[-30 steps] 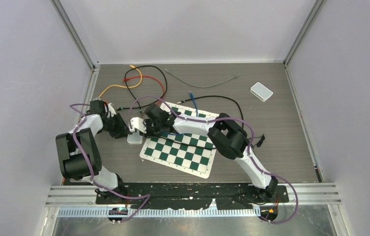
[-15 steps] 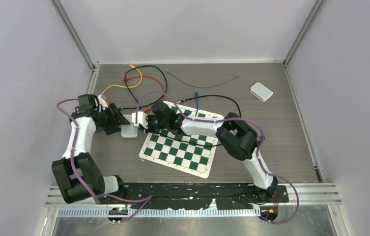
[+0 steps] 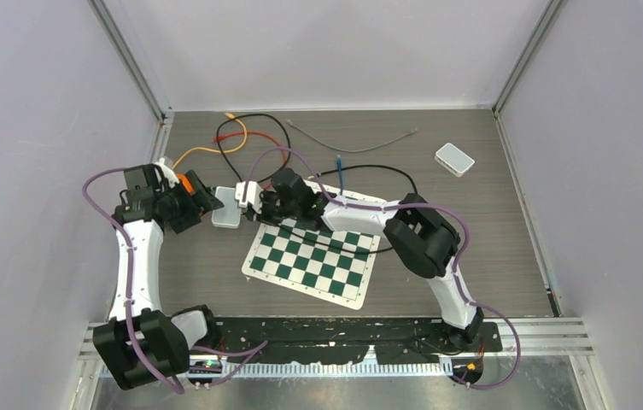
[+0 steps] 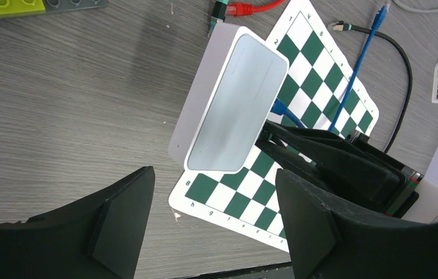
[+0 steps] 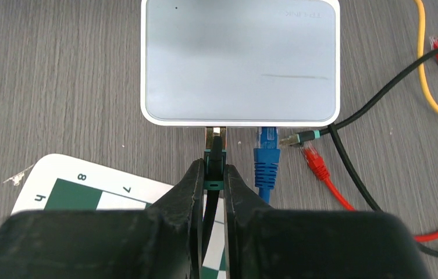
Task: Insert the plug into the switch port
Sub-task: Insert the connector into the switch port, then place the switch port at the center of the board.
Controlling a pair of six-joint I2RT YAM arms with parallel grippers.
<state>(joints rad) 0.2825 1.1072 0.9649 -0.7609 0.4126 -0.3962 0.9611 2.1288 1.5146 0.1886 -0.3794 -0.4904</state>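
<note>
1. Closest in on the wrist view: your right gripper [image 5: 215, 174] has its jaws pinched narrow on the black cable's plug [image 5: 214, 152], gripping right around the teal boot.
2. At 12 o'clock from those fingers, the plug's metal tip sits at the near edge of the switch [image 5: 239, 61]. It's in a port just beside the blue plug [image 5: 266, 154], which is already in at roughly 1 o'clock.
3. The switch hangs in the air from that plug, just off the corner of the chessboard mat [image 5: 88, 195].
4. On the top view your left gripper [image 3: 202, 201] is at 9 o'clock of the switch, jaws spread wide, holding nothing and not touching it.
5. Progress, my read: grab and alignment are done and the plug is in the port, far enough to hold the switch up. I can't tell if it's clicked home, so the final push may be what's left.
6. Farther out: a loose red cable [image 5: 321, 168] and yellow cable [image 5: 426, 75], and a second white box [image 3: 455, 159] around 2 o'clock.
</note>
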